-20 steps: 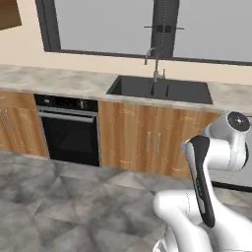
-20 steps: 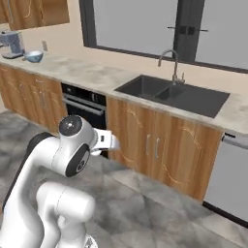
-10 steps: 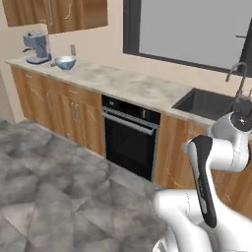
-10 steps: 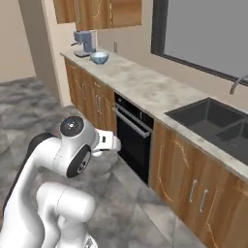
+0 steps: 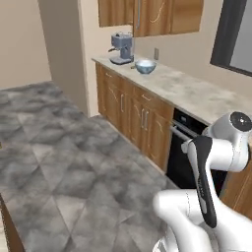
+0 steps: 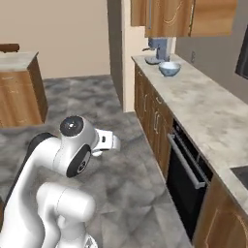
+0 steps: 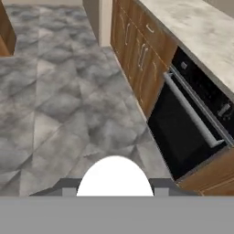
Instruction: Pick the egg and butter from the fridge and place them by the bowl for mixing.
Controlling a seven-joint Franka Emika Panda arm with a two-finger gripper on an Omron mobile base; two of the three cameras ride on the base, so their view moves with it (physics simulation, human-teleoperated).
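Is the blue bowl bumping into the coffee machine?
Apart. In the right base view the bowl sits nearer than the coffee machine, with a strip of bare counter between them.

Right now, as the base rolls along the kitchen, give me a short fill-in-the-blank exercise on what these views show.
1. The bowl sits on the counter beside the ____ machine.
2. In the hand view, nothing is held between the ____ fingers.
3. The black appliance built in under the counter is an ____.
4. The cupboards under the counter are made of ____.

Missing words: coffee; gripper's; oven; wood
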